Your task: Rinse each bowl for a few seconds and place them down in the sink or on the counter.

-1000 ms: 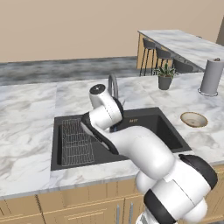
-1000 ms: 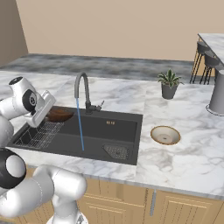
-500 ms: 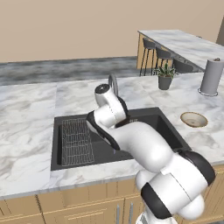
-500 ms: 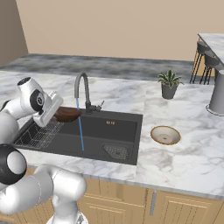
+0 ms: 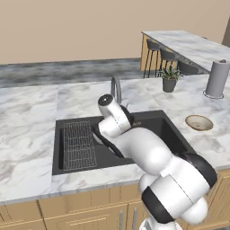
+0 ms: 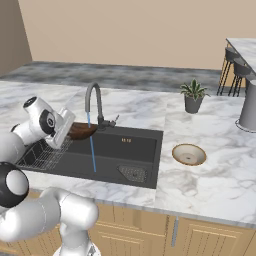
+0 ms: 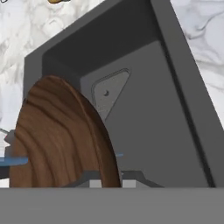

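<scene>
1. Went over everything, and honestly there's no readable text, brand, number or sign anywhere.
2. Closest thing to a marking: a tiny row of orange-ish marks on the back wall of the sink (image 6: 125, 141), roughly 3 o'clock from the tap (image 6: 93, 102) in the right base view. Way too small to tell whether it's lettering or just dots.
3. The paper towel roll (image 5: 216, 78), plant pot (image 6: 192, 104) and marble bench (image 6: 210, 180) are all blank, no labels.
4. Dark wooden bowl (image 7: 61, 135) shows only grain, no stamp or logo.
</scene>
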You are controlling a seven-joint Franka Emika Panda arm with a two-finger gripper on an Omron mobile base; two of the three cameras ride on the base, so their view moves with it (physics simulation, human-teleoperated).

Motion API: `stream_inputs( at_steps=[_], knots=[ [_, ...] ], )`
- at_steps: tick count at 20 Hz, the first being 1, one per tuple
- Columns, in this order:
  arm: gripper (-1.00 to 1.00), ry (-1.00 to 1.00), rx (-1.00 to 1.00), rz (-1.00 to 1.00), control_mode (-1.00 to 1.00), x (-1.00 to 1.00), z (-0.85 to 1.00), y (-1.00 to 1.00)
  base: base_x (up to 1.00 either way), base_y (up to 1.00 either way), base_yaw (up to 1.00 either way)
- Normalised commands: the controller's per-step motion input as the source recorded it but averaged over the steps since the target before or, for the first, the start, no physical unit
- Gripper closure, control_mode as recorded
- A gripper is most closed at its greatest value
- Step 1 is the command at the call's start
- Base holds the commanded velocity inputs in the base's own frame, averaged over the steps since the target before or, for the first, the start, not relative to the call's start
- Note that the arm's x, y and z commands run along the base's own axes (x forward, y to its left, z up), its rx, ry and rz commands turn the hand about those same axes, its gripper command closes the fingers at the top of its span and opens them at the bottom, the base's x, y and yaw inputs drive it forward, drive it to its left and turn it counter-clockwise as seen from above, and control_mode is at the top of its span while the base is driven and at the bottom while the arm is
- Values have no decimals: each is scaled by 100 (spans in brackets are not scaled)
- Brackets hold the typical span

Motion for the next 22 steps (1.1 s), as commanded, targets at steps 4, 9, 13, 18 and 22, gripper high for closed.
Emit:
stream_inputs(
  at_steps=[4, 9, 13, 18, 22],
  knots=[
    [100, -11, -5, -6, -100, 25, -28, 2, 0, 0, 0],
    [100, -7, -1, -6, -100, 15, -18, 6, 0, 0, 0],
    [100, -2, 2, -9, -100, -23, 5, 13, 0, 0, 0],
    [100, 0, 6, -8, -100, -20, 12, 18, 0, 0, 0],
    [100, 3, 8, -3, -100, 0, 28, 13, 0, 0, 0]
  ],
)
